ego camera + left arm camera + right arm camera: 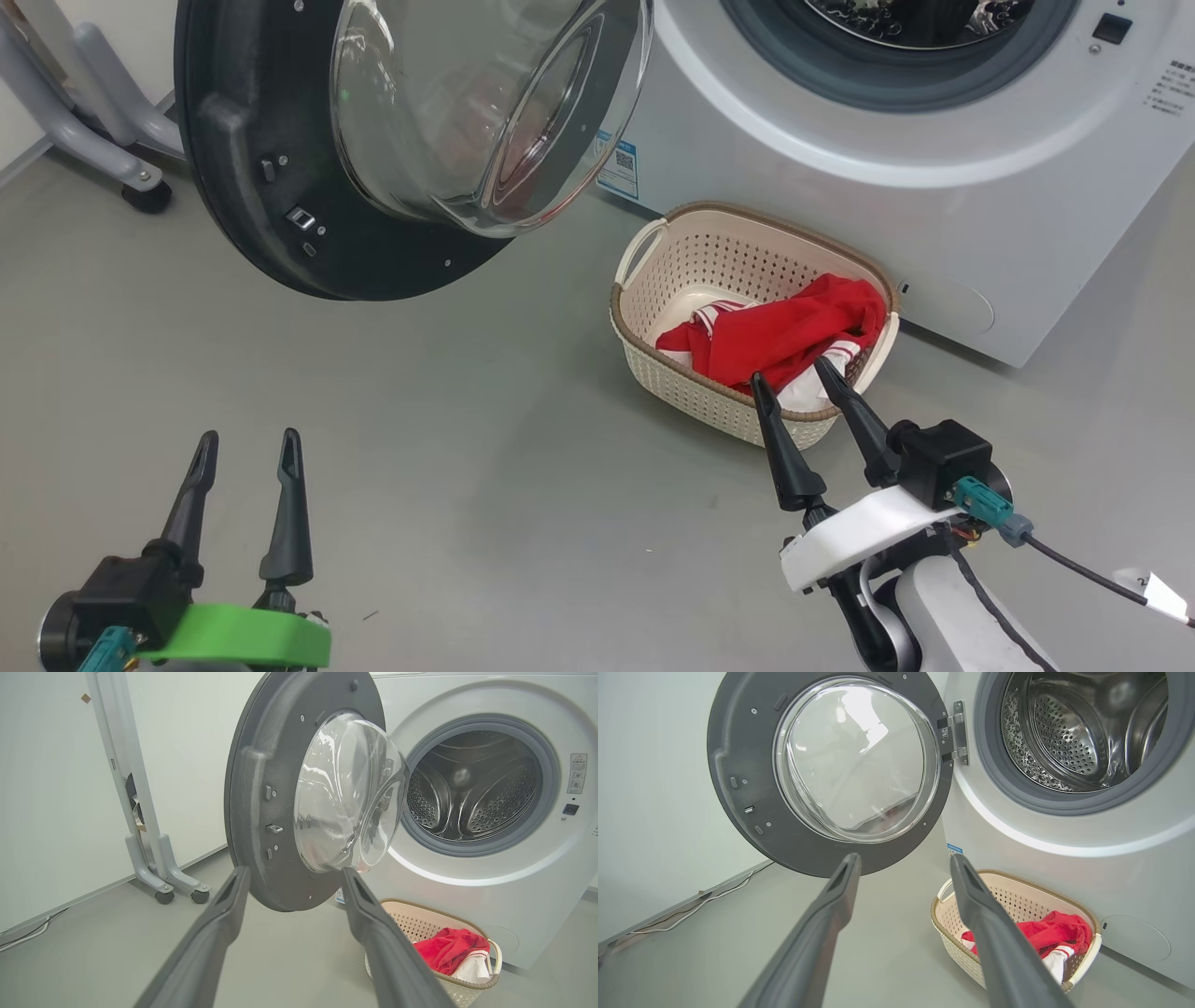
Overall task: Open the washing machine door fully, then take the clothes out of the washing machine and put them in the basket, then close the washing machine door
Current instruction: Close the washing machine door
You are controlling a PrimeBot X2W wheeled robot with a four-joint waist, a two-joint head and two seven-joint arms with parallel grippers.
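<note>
Clothes (784,336), red with white striped trim, lie heaped in the basket (681,378), piled toward its right end with nothing draped over the near rim. The cream basket stands on the grey floor (467,420) just beside the foot of the washing machine (840,224), below the round opening and to the right of the small blue sticker (618,168). The door (233,187) stands open, swung out on its hinge (955,732) at the left side of the opening, with its inner face and bulging glass bowl turned toward the robot. Past the grey rubber gasket (549,798) the perforated steel drum (472,788) is in plain sight. The right gripper (789,370) has its two fingers spread apart with nothing between them; in the head view its tips overlap the basket's near rim, while its own wrist view shows the basket lying beyond them, not touched. The left gripper (249,439) is likewise spread and empty, well above the floor, well apart from the basket and pointing toward the door. A grey wheeled stand (149,858) sits by the wall at the far left edge of the floor.
</note>
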